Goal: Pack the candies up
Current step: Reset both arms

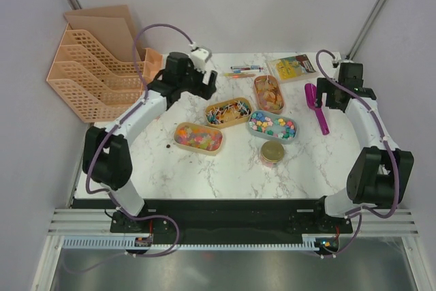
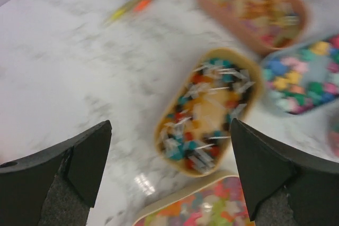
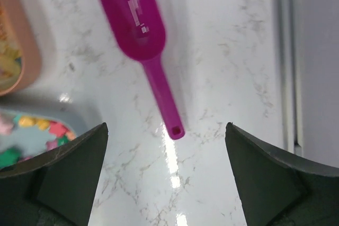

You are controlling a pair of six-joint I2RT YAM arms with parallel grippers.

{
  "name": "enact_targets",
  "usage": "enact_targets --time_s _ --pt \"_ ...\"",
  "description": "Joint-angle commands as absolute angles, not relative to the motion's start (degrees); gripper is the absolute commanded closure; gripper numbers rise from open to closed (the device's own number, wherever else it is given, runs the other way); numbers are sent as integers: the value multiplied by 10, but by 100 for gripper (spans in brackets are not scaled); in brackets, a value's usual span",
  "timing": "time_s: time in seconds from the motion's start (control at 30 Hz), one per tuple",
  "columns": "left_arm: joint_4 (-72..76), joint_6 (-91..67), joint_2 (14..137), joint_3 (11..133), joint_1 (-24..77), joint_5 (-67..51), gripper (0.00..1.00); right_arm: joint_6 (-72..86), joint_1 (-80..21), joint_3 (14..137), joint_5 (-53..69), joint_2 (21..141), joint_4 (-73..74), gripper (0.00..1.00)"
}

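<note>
The candies lie in four oval trays mid-table. A tan tray of bright orange-pink-yellow ones [image 1: 197, 137] is front left. A tan tray of lollipops is behind it. A pink tray [image 1: 268, 93] holds yellow-brown ones and a grey tray [image 1: 272, 126] holds pastel chunks. My left gripper [image 1: 206, 81] is open and empty above the table, near the lollipop tray. Its wrist view shows the lollipop tray [image 2: 209, 109] between its fingers [image 2: 170, 152] and the bright tray [image 2: 201, 207] below. My right gripper [image 1: 332, 95] is open and empty over a magenta scoop [image 3: 143, 30], whose handle end lies between its fingers [image 3: 167, 152].
A round jar with a gold lid [image 1: 272, 152] stands in front of the grey tray. Coloured pens [image 1: 244, 69] and a flat yellow packet [image 1: 293, 67] lie at the back. An orange file rack [image 1: 95, 66] stands at the back left. The table's right edge [image 3: 286, 51] is near the scoop.
</note>
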State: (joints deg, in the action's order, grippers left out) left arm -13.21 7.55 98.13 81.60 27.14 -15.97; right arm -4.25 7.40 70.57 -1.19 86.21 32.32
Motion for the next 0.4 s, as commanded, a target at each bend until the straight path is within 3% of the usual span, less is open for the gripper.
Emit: enact_targets --time_s 0.0,0.13,0.37 --pt "-127 4 928 781 208 29 0 46 69 723 -177 855 273 2" --pt "-120 35 904 749 184 77 0 47 69 709 -206 840 265 2" --pt "-117 41 869 684 180 76 0 53 69 677 -145 830 263 2"
